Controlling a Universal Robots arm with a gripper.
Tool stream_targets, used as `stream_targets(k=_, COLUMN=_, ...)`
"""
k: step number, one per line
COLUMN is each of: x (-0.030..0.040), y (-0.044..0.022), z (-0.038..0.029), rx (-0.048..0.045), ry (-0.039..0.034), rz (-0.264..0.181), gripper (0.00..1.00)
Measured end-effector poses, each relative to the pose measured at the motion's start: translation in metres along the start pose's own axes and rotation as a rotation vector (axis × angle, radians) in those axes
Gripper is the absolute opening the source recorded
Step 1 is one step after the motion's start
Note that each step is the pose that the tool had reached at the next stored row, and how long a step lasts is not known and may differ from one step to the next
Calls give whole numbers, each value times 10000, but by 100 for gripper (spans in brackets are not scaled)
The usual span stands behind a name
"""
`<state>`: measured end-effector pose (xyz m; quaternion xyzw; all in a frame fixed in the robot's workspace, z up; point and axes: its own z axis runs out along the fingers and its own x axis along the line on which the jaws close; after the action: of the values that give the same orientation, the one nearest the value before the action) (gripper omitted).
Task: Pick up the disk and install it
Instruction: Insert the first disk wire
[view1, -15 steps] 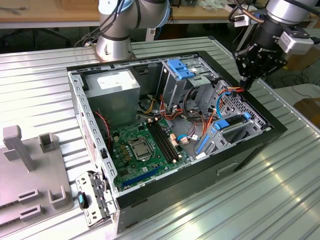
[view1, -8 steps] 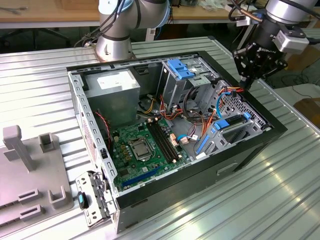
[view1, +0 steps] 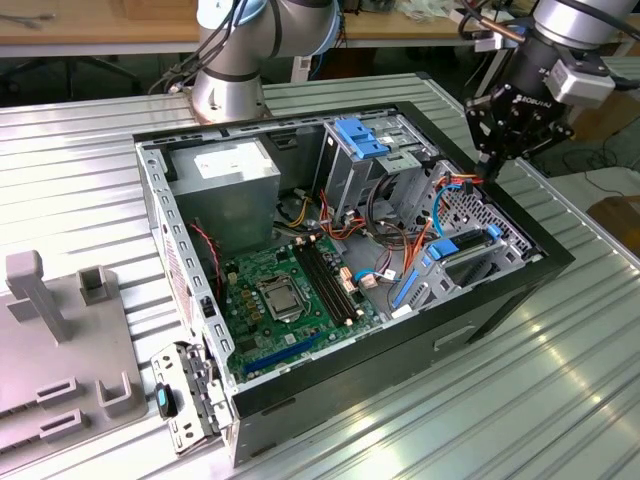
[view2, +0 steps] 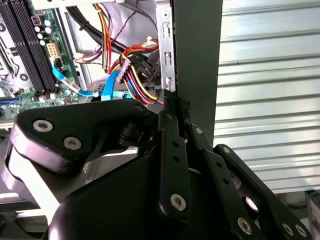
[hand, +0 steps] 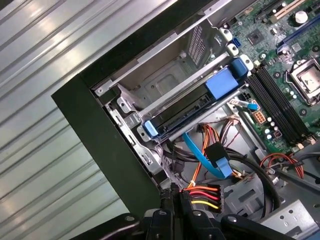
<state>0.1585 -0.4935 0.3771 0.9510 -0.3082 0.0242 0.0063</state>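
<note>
Here, fingers (view2: 172, 145) seemingly pinched shut on a cable, at case wall (view2: 195, 60); cable bundle (hand: 202, 192) crowds them; disk (hand: 182, 112) sits in bay (hand: 165, 82).

A ribbed silver metal desk (view1: 80, 150) spreads wide, light glinting off its slats toward the exterior view's right. Behind it stands a long pale wooden bench (view1: 100, 25).

Worktop (view1: 450, 430) was ribbed bare metal, glossy w/ glare. Case (view1: 400, 365) rim looked matt black; inner walls dull grey sheet metal. Disk (hand: 182, 112): dark matt slab, smooth blue plastic rails. Pincer (view2: 172, 105): matt black links, shiny screw heads. Cables (hand: 200, 152) had glossy plastic sheaths.
</note>
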Motion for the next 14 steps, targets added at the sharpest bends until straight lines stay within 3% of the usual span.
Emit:
stream_targets(k=9, x=1, y=1, z=0, rx=-72, ry=-27, rz=1298, gripper=17)
stream_targets(k=14, x=1, y=0, z=-1, rx=-127, ry=-35, rz=2262, gripper=17)
